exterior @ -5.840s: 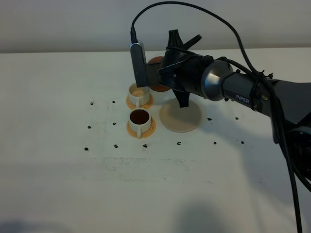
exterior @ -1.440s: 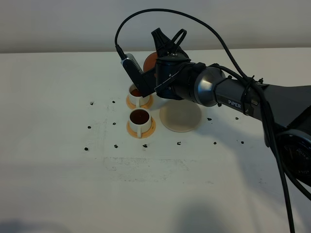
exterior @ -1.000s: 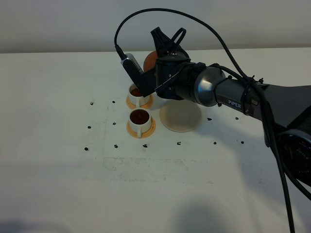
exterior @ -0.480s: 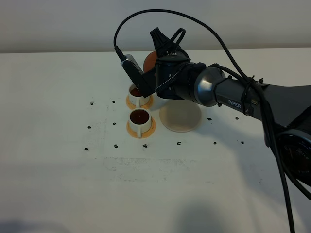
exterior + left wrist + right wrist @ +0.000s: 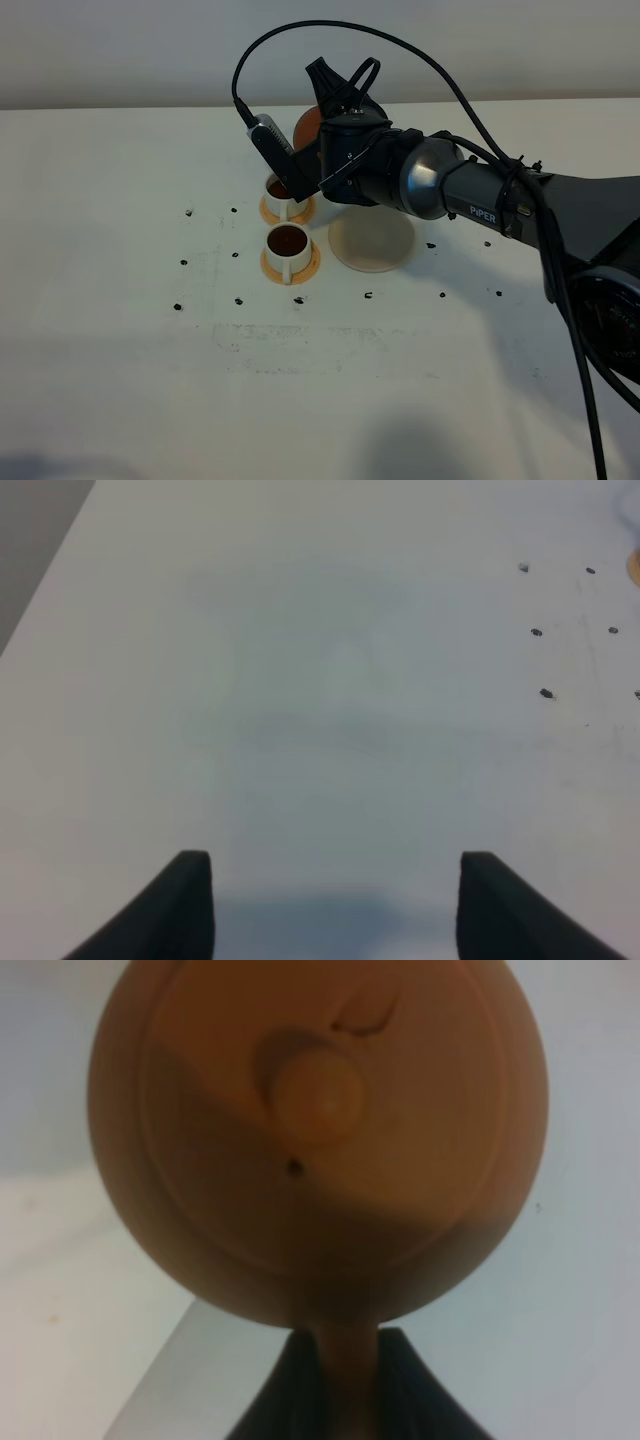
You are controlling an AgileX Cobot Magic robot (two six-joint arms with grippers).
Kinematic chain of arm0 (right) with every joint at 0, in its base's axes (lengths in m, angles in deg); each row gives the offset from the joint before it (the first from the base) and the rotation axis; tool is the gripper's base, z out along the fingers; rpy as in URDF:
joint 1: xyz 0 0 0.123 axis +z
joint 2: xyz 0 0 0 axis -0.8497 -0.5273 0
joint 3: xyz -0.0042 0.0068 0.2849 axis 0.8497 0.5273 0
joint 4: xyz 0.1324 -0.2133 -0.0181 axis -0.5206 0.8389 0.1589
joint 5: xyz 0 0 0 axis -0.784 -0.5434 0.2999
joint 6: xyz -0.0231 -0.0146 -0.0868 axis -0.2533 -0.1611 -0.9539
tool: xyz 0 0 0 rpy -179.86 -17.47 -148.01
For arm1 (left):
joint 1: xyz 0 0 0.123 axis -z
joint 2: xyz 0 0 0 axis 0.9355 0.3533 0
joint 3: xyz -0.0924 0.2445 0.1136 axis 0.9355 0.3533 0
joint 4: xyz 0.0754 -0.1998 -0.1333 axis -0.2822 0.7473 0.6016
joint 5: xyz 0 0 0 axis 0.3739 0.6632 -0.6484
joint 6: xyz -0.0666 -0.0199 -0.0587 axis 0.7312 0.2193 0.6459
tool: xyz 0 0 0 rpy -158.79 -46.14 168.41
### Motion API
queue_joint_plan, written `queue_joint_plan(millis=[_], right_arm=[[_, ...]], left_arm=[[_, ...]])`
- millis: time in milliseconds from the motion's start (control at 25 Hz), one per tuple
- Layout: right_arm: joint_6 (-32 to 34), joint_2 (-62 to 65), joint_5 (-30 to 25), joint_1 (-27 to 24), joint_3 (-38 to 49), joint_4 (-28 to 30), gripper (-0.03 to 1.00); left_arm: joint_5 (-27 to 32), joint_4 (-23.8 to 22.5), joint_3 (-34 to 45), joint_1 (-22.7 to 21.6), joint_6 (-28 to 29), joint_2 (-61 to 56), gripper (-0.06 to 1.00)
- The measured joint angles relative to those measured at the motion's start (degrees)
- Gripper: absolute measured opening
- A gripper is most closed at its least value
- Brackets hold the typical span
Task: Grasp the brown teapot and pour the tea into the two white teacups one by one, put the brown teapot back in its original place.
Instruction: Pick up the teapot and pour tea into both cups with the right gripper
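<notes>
Brown teapot (image 5: 318,1140) tipped toward far teacup (image 5: 277,196), handle (image 5: 346,1355) pinched in right end effector (image 5: 340,1375)

Ahead of the spread jaws of the left gripper (image 5: 335,910) the table (image 5: 330,680) lies free to pass; before the jaws of the right gripper (image 5: 338,1380) the brown teapot (image 5: 320,1130) blocks all room, the far teacup (image 5: 280,203) just below
</notes>
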Motion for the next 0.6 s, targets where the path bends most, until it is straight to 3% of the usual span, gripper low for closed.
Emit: queue_joint_plan(millis=[600], right_arm=[[-1.48, 0.00, 0.05, 0.00, 0.00, 0.00, 0.12]], left_arm=[[0.00, 0.00, 0.00, 0.00, -0.06, 0.00, 0.50]])
